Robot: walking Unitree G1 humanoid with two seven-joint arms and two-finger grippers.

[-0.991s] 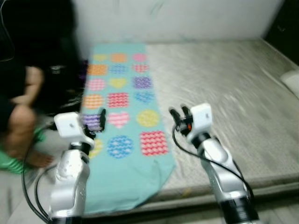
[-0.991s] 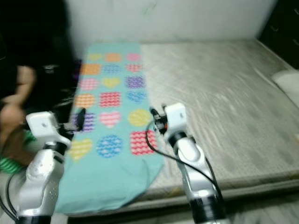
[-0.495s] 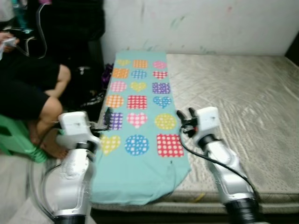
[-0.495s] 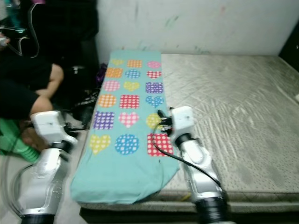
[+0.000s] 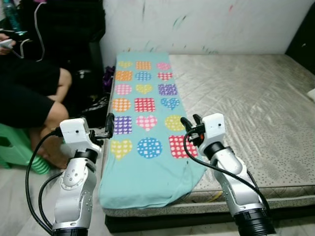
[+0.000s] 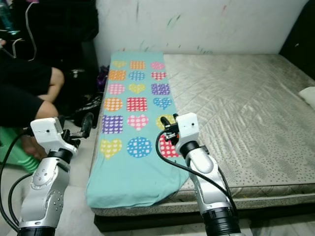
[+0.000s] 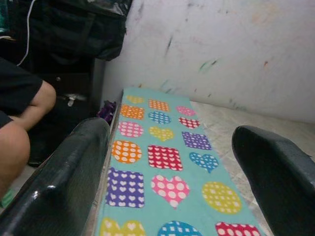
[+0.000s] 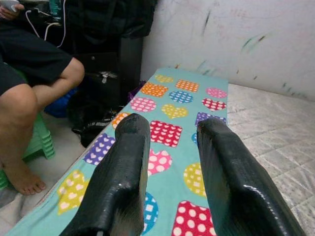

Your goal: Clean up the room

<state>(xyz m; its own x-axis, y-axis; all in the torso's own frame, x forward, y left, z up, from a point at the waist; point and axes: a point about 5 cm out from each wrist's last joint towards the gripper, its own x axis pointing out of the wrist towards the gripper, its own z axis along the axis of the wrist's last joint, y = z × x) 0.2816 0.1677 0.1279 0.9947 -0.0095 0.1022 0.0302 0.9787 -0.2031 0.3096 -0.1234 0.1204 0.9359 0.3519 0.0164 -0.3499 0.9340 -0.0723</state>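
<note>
A teal blanket [image 5: 145, 147] printed with coloured hearts, dots and squares lies lengthwise along the left side of a bare grey mattress [image 5: 256, 98], its near end hanging over the front edge. My left gripper [image 5: 106, 127] is raised by the blanket's left edge, over the floor beside the bed. In the left wrist view its fingers [image 7: 74, 167] stand wide open and empty. My right gripper [image 5: 190, 120] hovers above the blanket's near right part, open with a narrow gap between its fingers [image 8: 128, 167], holding nothing.
A person sits at the left on a green stool [image 5: 15, 152], bare leg [image 5: 49, 118] close to my left arm. Dark bags [image 5: 74, 29] and clutter stand between the person and the bed. A white pillow [image 6: 307, 96] lies at the mattress's right edge. A marked white wall [image 5: 221, 24] runs behind.
The whole picture has shifted and sharpened, so the camera moved. Both arms have shifted sideways, still raised, and the blanket lies as before.
</note>
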